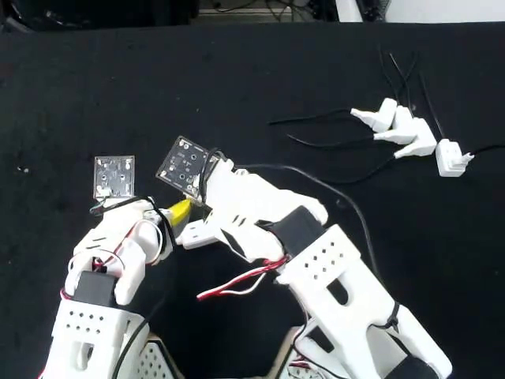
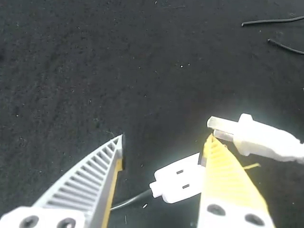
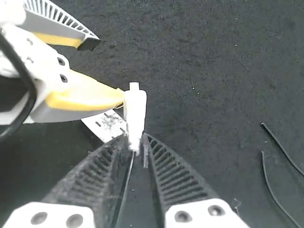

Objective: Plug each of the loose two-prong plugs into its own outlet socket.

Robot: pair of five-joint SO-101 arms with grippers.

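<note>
Left of centre in the high view, the right claw (image 3: 135, 141) grips a white two-prong plug (image 3: 135, 107) touching the yellow finger (image 2: 223, 180) of the wide-spread left claw (image 2: 165, 141), which straddles an outlet socket (image 2: 176, 184) lying on the black tabletop (image 2: 95, 57).

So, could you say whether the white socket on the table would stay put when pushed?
Probably not: the socket looks small and light, lying loose, so it would likely slide. Its thin cord looks floppy, hardly anchoring it.
</note>
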